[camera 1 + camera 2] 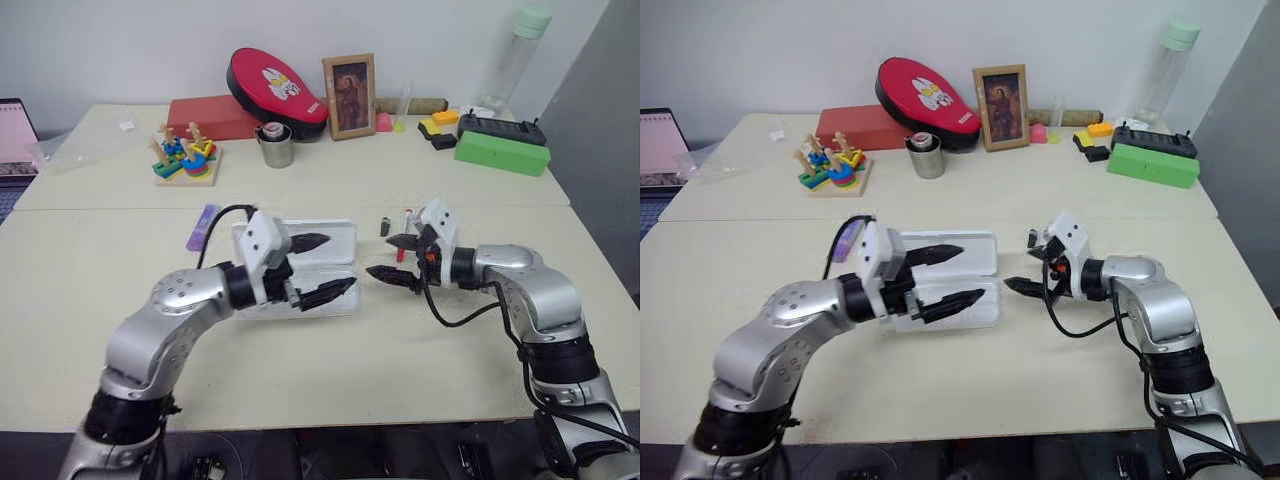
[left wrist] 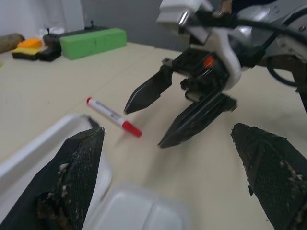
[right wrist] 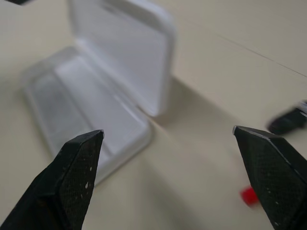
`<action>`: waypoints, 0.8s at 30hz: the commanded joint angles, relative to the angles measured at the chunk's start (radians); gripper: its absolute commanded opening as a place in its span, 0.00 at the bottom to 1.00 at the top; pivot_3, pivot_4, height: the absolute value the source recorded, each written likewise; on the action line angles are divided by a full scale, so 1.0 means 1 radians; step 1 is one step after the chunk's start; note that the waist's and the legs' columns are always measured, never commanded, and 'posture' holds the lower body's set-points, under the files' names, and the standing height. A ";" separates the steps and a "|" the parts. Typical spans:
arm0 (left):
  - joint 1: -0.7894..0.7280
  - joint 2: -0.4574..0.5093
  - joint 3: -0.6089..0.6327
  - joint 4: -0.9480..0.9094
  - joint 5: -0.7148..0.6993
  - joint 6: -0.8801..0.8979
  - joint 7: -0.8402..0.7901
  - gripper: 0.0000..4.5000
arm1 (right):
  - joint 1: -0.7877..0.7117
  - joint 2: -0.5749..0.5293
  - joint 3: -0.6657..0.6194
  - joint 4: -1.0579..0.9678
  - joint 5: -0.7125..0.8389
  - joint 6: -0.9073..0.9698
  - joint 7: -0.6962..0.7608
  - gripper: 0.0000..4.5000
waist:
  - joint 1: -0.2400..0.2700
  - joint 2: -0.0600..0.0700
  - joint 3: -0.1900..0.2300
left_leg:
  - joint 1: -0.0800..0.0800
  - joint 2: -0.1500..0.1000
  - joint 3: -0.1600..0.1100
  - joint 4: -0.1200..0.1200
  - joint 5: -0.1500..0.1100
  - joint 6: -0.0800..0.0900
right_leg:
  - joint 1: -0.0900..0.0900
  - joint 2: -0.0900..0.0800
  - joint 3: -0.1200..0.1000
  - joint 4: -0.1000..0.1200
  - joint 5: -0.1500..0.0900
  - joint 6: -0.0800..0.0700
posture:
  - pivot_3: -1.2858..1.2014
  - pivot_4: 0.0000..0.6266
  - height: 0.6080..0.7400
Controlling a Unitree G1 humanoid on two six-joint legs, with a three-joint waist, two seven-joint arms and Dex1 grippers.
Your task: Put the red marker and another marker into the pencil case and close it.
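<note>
Overhead, I see the open pencil case point(image 1: 335, 240) mid-table beneath my spread, empty left gripper point(image 1: 320, 268), left of the right gripper point(image 1: 400, 259), while the left wrist view shows the red marker point(image 2: 113, 117) beside the case, light, stiff, slick, best pinched mid-barrel.

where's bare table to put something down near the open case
Bare table runs along the near edge, in front of the pencil case and both grippers. Also free: the strip between the case and the stacking toy. Crowded: right of the case, where the red marker and right gripper sit.
</note>
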 commanded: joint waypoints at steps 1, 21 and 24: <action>-0.065 -0.044 -0.037 0.042 0.045 -0.031 0.020 1.00 | -0.015 0.057 -0.059 0.003 -0.076 0.100 -0.252 0.99 | -0.002 0.000 0.000 | 0.000 0.000 0.000 0.000 0.000 0.000 | 0.000 0.000 0.000 0.000 0.000 0.000 | 0.52 0.24 1.00; -0.158 -0.121 -0.054 0.155 0.163 -0.110 0.038 1.00 | -0.015 0.305 -0.033 0.190 -0.184 0.056 -0.661 0.65 | -0.003 0.000 0.000 | 0.007 0.000 0.000 -0.001 0.000 0.000 | 0.008 0.000 0.000 -0.001 0.000 0.000 | 0.52 0.24 1.00; -0.156 -0.124 -0.045 0.154 0.163 -0.108 0.041 1.00 | -0.020 0.296 -0.020 0.205 -0.197 0.024 -0.672 0.52 | -0.003 0.000 -0.001 | 0.012 0.000 0.000 -0.001 0.000 0.000 | 0.013 0.000 0.000 -0.002 0.000 0.001 | 0.52 0.24 1.00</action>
